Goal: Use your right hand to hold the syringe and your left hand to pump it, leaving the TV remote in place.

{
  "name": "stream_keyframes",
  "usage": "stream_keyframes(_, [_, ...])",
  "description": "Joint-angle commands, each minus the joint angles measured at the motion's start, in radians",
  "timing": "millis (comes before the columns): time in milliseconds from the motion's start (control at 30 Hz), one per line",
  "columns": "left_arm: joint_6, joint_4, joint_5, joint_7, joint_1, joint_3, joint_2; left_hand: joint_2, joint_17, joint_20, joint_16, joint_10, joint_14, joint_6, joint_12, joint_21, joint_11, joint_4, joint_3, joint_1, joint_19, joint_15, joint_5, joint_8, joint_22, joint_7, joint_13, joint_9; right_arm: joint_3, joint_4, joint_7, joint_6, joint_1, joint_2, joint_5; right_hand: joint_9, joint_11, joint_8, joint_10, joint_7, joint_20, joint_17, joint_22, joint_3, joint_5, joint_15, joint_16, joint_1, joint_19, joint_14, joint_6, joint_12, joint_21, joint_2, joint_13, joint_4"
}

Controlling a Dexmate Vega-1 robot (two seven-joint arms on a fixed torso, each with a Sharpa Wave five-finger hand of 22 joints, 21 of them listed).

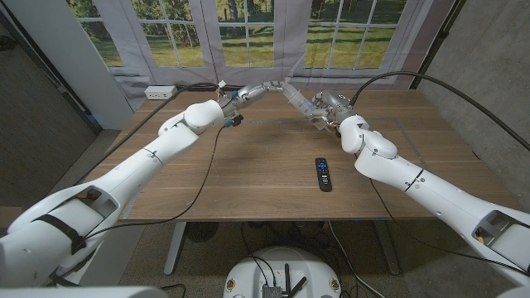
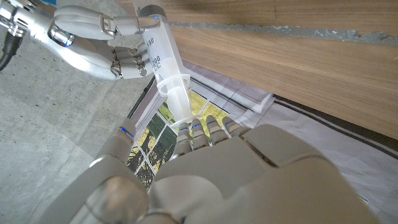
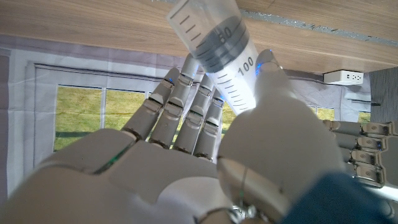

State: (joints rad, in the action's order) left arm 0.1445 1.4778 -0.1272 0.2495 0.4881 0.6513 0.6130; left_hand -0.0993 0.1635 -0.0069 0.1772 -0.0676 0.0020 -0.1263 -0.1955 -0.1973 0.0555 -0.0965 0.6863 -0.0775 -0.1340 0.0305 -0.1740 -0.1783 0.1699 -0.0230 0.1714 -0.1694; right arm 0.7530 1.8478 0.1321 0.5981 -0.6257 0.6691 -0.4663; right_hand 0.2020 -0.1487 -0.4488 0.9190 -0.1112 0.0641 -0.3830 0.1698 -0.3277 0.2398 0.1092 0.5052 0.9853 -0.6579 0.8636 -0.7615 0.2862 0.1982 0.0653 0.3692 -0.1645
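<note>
A clear syringe (image 1: pixel 295 96) with a grey piston is held tilted in the air above the far middle of the wooden table (image 1: pixel 265 186). My right hand (image 1: pixel 325 109) grips its barrel (image 3: pixel 225 57) between thumb and fingers. From the other side my left hand (image 1: pixel 255 89) reaches in, and its open fingertips (image 2: pixel 198 126) are at the end of the plunger (image 2: pixel 180 106). In the left wrist view the right hand (image 2: pixel 93 38) wraps the barrel (image 2: pixel 159 53). The black TV remote (image 1: pixel 323 174) lies on the table, nearer than both hands and apart from them.
A white power strip (image 1: pixel 161 92) sits at the table's far left corner. Black cables (image 1: pixel 217 149) run over the table along both arms. Windows and a pale curtain (image 1: pixel 248 33) stand just behind the far edge.
</note>
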Motion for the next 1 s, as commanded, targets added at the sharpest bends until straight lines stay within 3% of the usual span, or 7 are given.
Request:
stream_keyframes(33, [0.0,-0.006,-0.006,0.019,-0.004,0.011,-0.008,-0.066,0.0,0.003,0.0,-0.01,0.007,-0.01,0.001,-0.004,0.0,-0.001,0.006,0.006,0.005,0.077,-0.002,-0.004,0.004,0.002,0.003,-0.004,-0.005,0.011,0.012,-0.002,-0.006,0.004,0.006,0.006,-0.048,-0.004,0.059,-0.077,0.069,-0.006,0.002,0.002,0.008,0.13,-0.004,0.146,-0.01,0.012,-0.09,-0.001,0.001,-0.143,0.003,-0.001])
stream_keyframes(1000, [-0.002,-0.009,-0.016,0.032,0.0,0.019,-0.014,-0.064,0.0,0.004,-0.001,-0.012,0.011,-0.012,0.002,-0.002,0.001,0.002,0.011,0.009,0.008,0.075,-0.002,-0.004,0.004,0.004,0.003,-0.004,-0.009,0.022,0.023,-0.008,-0.013,0.009,0.009,0.007,-0.048,0.001,0.063,-0.076,0.071,-0.016,0.002,0.007,0.01,0.13,-0.015,0.149,-0.011,0.016,-0.093,-0.009,0.001,-0.145,0.009,-0.001])
